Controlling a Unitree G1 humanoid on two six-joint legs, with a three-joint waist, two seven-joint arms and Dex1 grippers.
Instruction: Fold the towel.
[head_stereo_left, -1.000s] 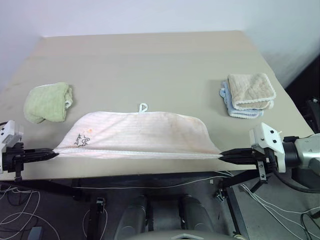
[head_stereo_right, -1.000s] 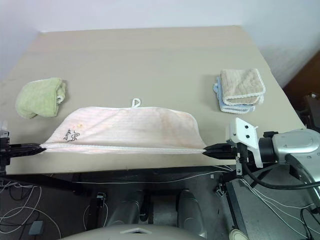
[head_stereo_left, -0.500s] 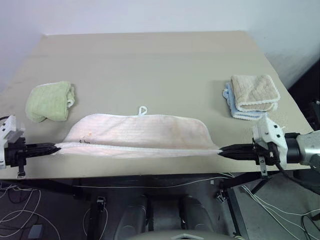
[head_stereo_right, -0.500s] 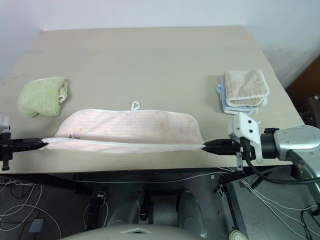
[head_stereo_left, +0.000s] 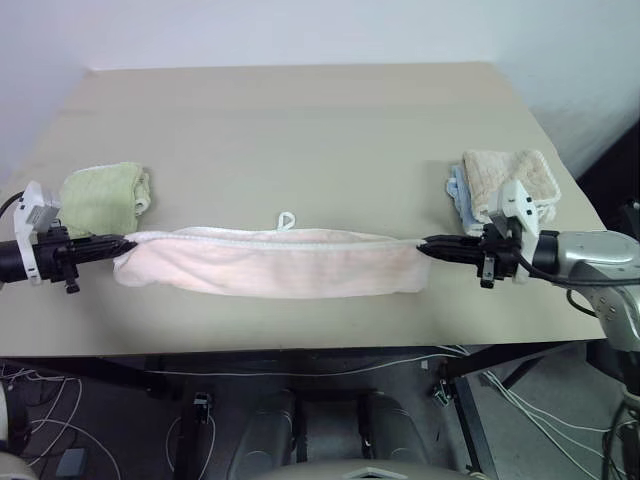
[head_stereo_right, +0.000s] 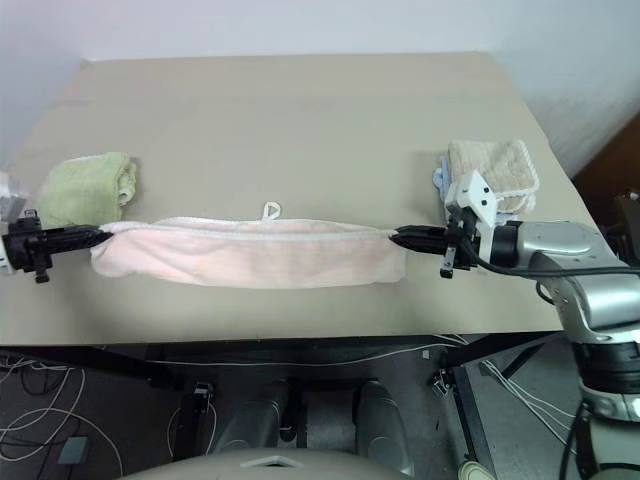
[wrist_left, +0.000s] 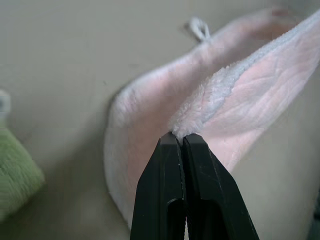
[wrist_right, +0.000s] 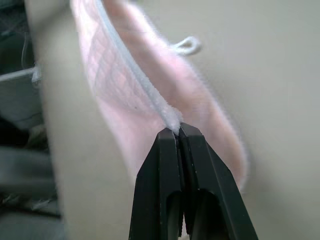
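The pale pink towel (head_stereo_left: 270, 265) hangs stretched between my two grippers above the near part of the table, its white-edged top taut and the cloth sagging below. Its small white loop tab (head_stereo_left: 287, 219) sticks up behind the middle. My left gripper (head_stereo_left: 126, 242) is shut on the towel's left corner, and the left wrist view shows the fingers (wrist_left: 197, 165) pinching the white edging. At the right corner my right gripper (head_stereo_left: 424, 243) is shut on the towel (wrist_right: 150, 90) too. The black marks are hidden.
A light green towel (head_stereo_left: 100, 198) lies bunched at the table's left, just behind my left gripper. A beige towel (head_stereo_left: 508, 180) sits stacked on a light blue one at the right, behind my right gripper. The table's near edge (head_stereo_left: 300, 345) runs below the hanging towel.
Both grippers have moved forward over the table and risen a little, carrying the towel's near edge over toward the far edge. The marked corner has gone out of sight.
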